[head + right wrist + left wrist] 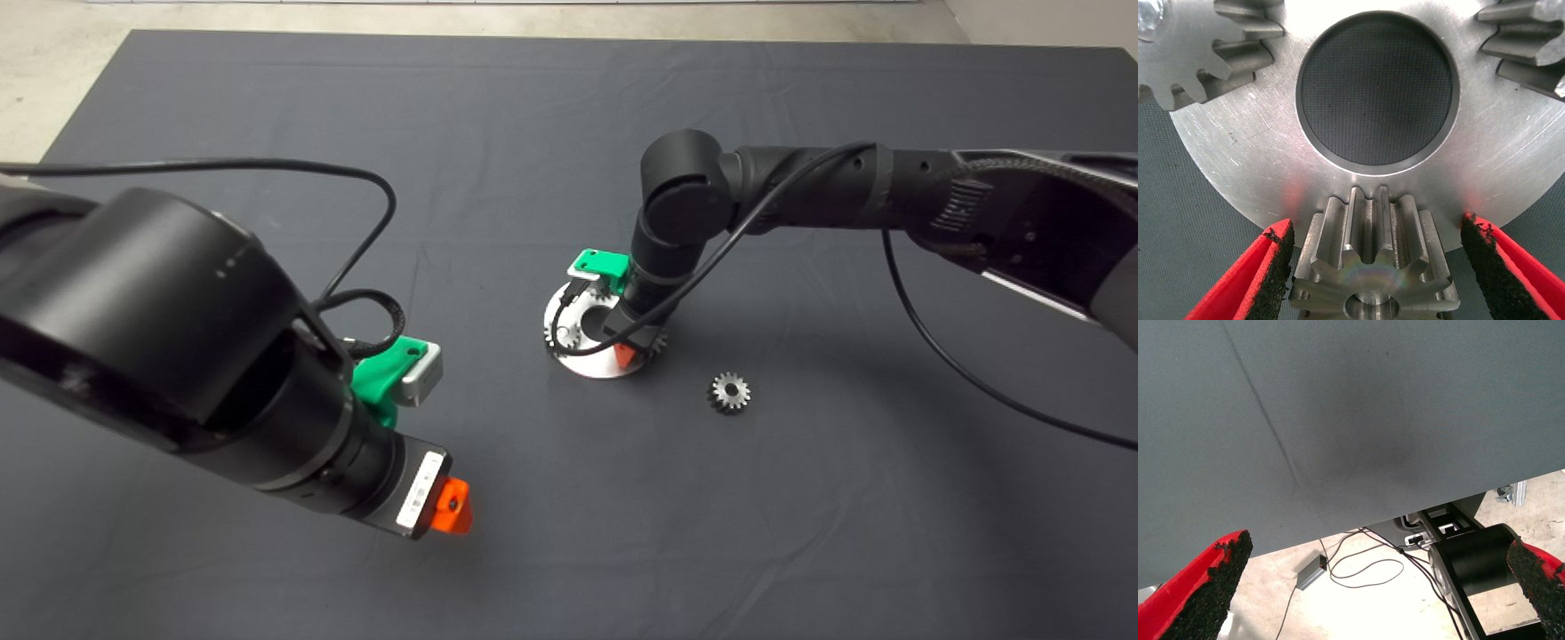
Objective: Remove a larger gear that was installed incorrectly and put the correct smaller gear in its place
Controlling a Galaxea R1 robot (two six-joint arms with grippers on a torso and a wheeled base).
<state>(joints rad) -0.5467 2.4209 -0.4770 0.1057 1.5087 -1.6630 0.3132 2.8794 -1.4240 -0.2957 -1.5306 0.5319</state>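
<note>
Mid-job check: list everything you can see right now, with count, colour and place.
larger gear: one, dark steel, coarse teeth, on the plate's edge, between the right gripper's fingers
small gears: two, silver, on the plate, the other at
smaller gear: one, silver-grey, loose on the mat beside the plate
plate: one, silver, round with a centre hole, mid-mat
mat: one, dark grey, over the table
grey box: one, with cable, on the floor beyond the mat
right gripper: one, red fingers, open, straddling the larger gear
left gripper: one, red fingers, open, over bare mat

right tool (625, 354) over plate (569, 354) | smaller gear (729, 392) on mat (569, 533)
</note>
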